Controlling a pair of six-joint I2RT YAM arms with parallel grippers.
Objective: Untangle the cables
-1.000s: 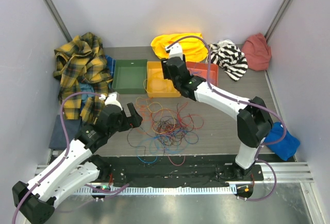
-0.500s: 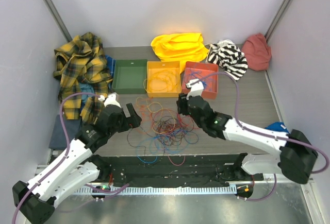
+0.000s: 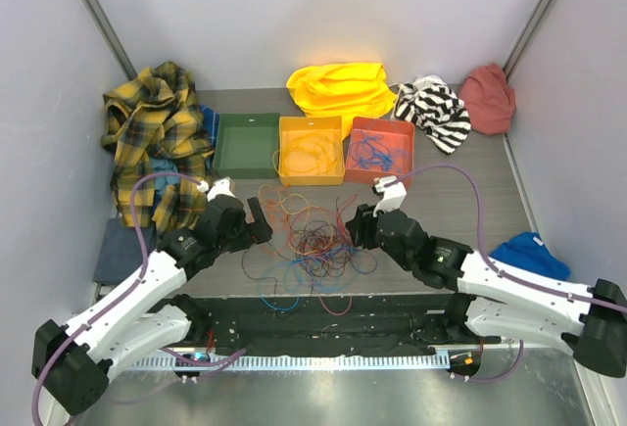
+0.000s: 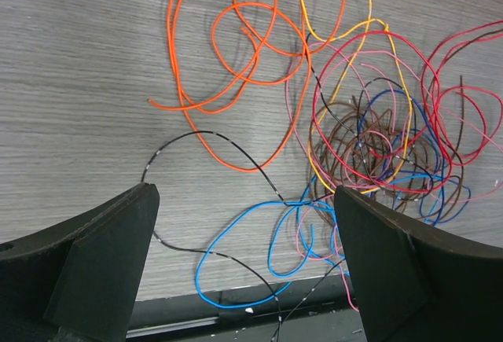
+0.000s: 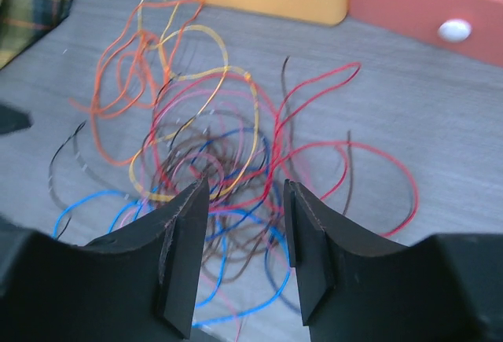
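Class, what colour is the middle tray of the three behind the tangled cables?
The middle tray is yellow, clearest in the top external view.

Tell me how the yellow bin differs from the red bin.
The yellow bin holds yellow cables; the red bin holds blue cables. The yellow bin sits mid-row, next to the green bin; the red bin ends the row on the right. Both are open rectangular bins.

The left arm (image 3: 147,279) reached from the lower left of the top view toward centre, the left gripper (image 3: 258,222) spread wide (fingers (image 4: 102,248) far apart). The right arm (image 3: 509,284) lay low from the lower right, the right gripper (image 3: 355,226) narrowly parted, holding nothing.
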